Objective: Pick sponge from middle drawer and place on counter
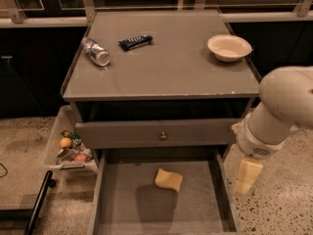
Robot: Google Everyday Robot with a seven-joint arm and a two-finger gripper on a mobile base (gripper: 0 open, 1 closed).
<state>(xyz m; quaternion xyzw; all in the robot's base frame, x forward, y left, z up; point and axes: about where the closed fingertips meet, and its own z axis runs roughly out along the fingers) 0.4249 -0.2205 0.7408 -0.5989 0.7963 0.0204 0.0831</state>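
Closest to you is the middle drawer (195, 204), pulled wide open. It is gray, with a flat floor and low walls. The only thing in it is the sponge (168, 179). The sponge is pale yellow, soft-looking and small, with wavy edges. It lies flat on the drawer floor, well to the left of your pincer (247, 177). Its long side runs mostly left to right, tipped a little.

Your pincer hangs pointing down, just outside the drawer's right wall, over the speckled floor (279, 209). It holds nothing, and you cannot tell if it is open or closed.

Up and left of the pincer is a shut drawer front (195, 132) with a round knob (163, 136). Far to the left sits a white bin (51, 141) with fruit (66, 142) in it.

Farther back is the counter (166, 67). A cream bowl (229, 47) sits there, straight back from the pincer, and looks empty. Farther left lie a dark bar (135, 42) and a clear bottle (96, 52) on its side.
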